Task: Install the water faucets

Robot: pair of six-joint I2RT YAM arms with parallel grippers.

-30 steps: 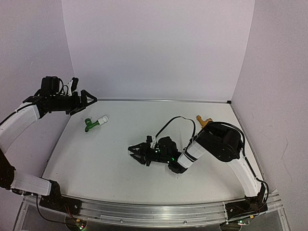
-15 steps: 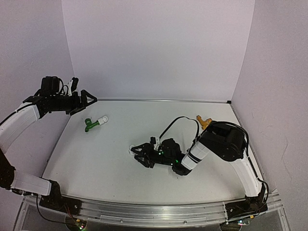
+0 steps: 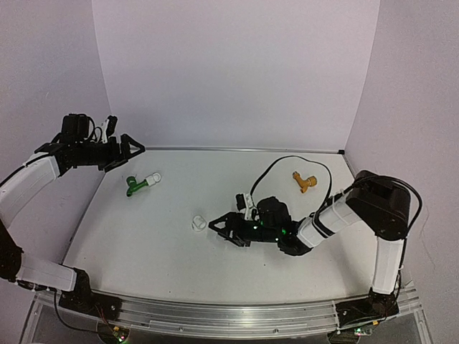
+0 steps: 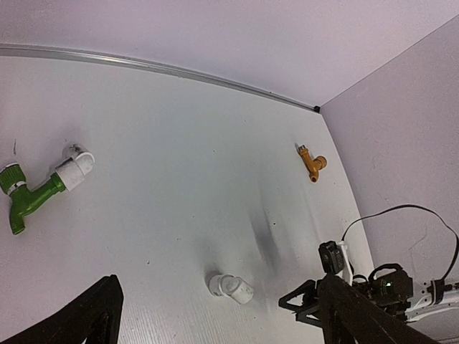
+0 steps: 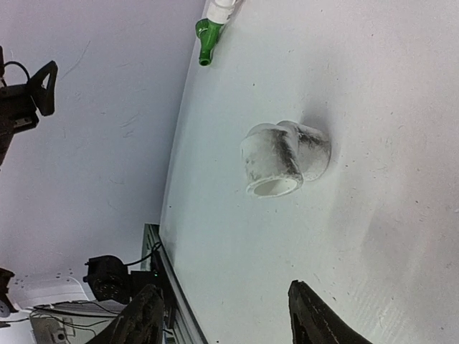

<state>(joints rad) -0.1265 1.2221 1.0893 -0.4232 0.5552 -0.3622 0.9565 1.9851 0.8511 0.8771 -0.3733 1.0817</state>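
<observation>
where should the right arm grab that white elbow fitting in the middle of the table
Probably across the collared end of the small white plastic elbow pipe fitting, coming in low from the right gripper's side. Its open mouth faces that gripper, both curved flanks are bare, and the open jaws look wide enough.

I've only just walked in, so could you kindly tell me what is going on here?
The right gripper sits low on the table, jaws open, facing a loose white elbow fitting without touching it. The left gripper hovers open near the back left corner. The green faucet, with a white sleeve on one end, and the yellow faucet lie on the table, held by nothing.
</observation>
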